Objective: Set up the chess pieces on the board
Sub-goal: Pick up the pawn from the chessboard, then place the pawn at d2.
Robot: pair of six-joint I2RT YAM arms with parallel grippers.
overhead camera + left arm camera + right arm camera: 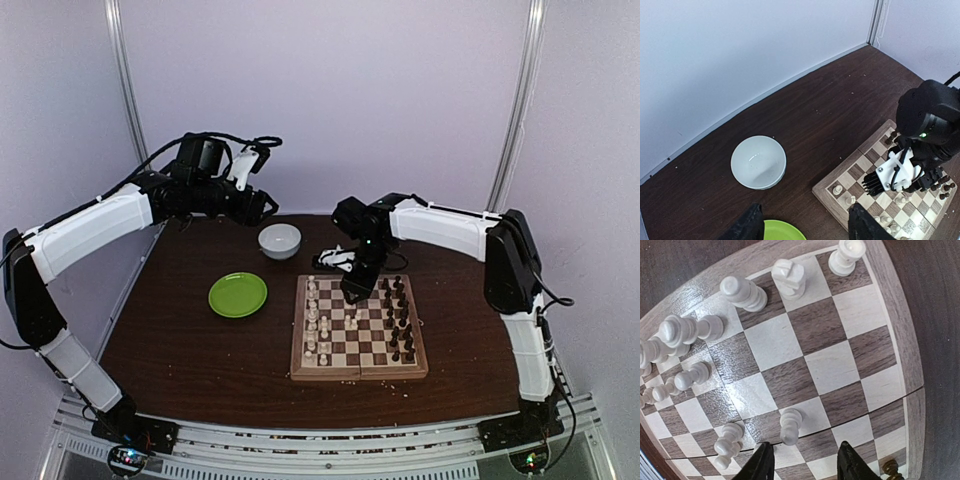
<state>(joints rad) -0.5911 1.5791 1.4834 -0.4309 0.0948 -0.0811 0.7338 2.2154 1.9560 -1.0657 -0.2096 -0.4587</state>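
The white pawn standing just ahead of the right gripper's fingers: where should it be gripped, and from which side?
Likely from straight above, closing on the narrow stem under the round head of the white pawn. It stands upright on the board, its base flaring wide, and the neighbouring pawn stands apart, leaving room for both fingers. The right gripper, jaws open, hangs close by.

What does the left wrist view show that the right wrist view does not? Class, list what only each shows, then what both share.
Only the left wrist view: the white bowl, the edge of the green plate, the back wall, and the right arm leaning over the board. Only the right wrist view: a close look at single white pieces, such as a pawn standing just ahead of the right fingers. Both: the board, white pieces and the dark wooden table.
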